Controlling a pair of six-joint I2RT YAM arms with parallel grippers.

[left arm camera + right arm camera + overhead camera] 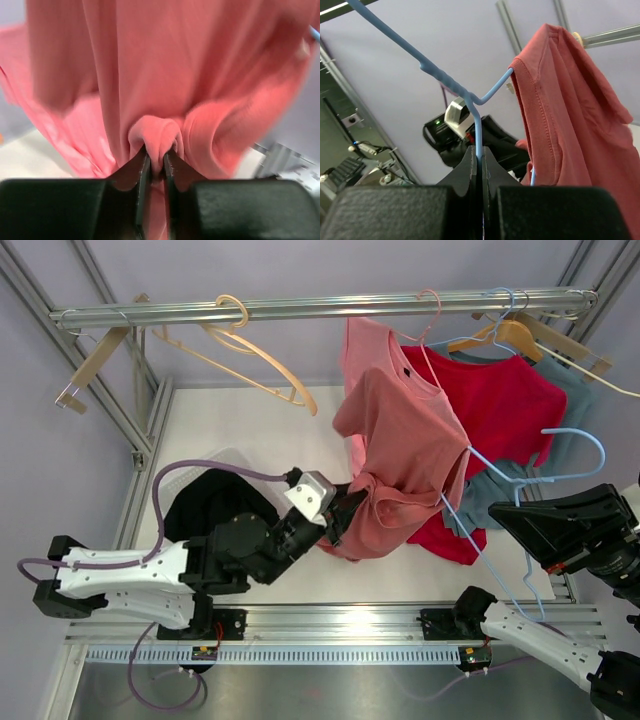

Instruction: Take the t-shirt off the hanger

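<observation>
Above the table [230,430], the pink t-shirt [405,455] drapes on the blue hanger [445,80]. Left gripper [156,162] pinches a lower fold; right gripper [480,160] clamps the wire. Fabric should be drawn steadily off, hanger braced.

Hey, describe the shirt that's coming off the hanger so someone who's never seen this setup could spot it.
Find the metal rail across the back; under its right half is a cluster of shirts. The one you want is the salmon-pink t-shirt at the front, its lower edge pinched by the left gripper. It is paler than the red t-shirt and the grey-blue shirt behind it.
</observation>
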